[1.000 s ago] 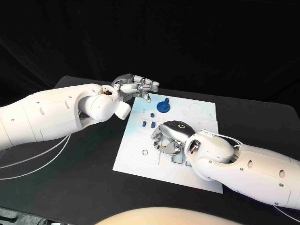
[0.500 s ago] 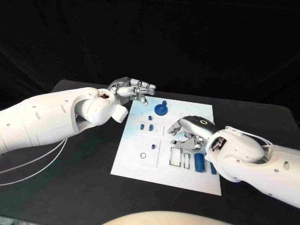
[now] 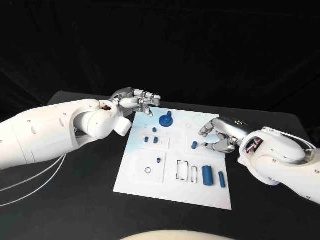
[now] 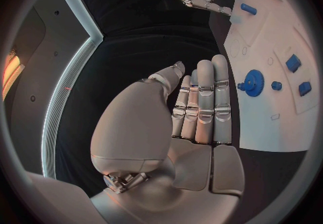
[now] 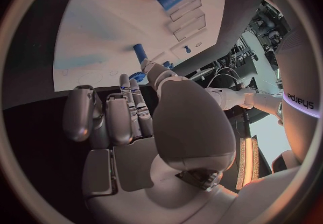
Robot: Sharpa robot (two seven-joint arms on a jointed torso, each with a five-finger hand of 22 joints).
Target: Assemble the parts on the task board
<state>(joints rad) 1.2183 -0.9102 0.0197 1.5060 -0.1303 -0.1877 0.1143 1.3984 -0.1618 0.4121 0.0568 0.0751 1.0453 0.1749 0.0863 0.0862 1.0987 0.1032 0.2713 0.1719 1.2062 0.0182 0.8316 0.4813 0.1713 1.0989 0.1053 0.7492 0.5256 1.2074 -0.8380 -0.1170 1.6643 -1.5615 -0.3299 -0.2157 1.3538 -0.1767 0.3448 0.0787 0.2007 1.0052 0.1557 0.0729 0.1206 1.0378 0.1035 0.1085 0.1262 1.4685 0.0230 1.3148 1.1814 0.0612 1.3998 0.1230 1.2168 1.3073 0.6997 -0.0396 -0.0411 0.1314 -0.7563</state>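
Observation:
The white task board (image 3: 171, 192) lies mid-table. A blue gear (image 3: 166, 120) stands near its far edge, with small blue pieces (image 3: 156, 140) just in front of it. A short blue peg (image 3: 194, 145) stands right of centre. Two blue cylinders (image 3: 207, 174) lie near the front right beside rectangular slots. My left hand (image 3: 135, 102) hovers at the board's far left corner, fingers straight and together in the left wrist view (image 4: 198, 105), holding nothing. My right hand (image 3: 219, 136) hangs over the board's right edge with fingers loosely curved and nothing in them. Its thumb tip is close to the peg (image 5: 139, 51).
The black table (image 3: 73, 200) surrounds the board with free room on the left and front. White cables (image 3: 30, 180) trail from my left arm across the table's left side. My right forearm (image 3: 290, 165) covers the table at the board's right.
My right hand has drawn back from the board's middle to its right edge, uncovering the peg, slots and cylinders. The left hand has hardly moved. The camera has shifted.

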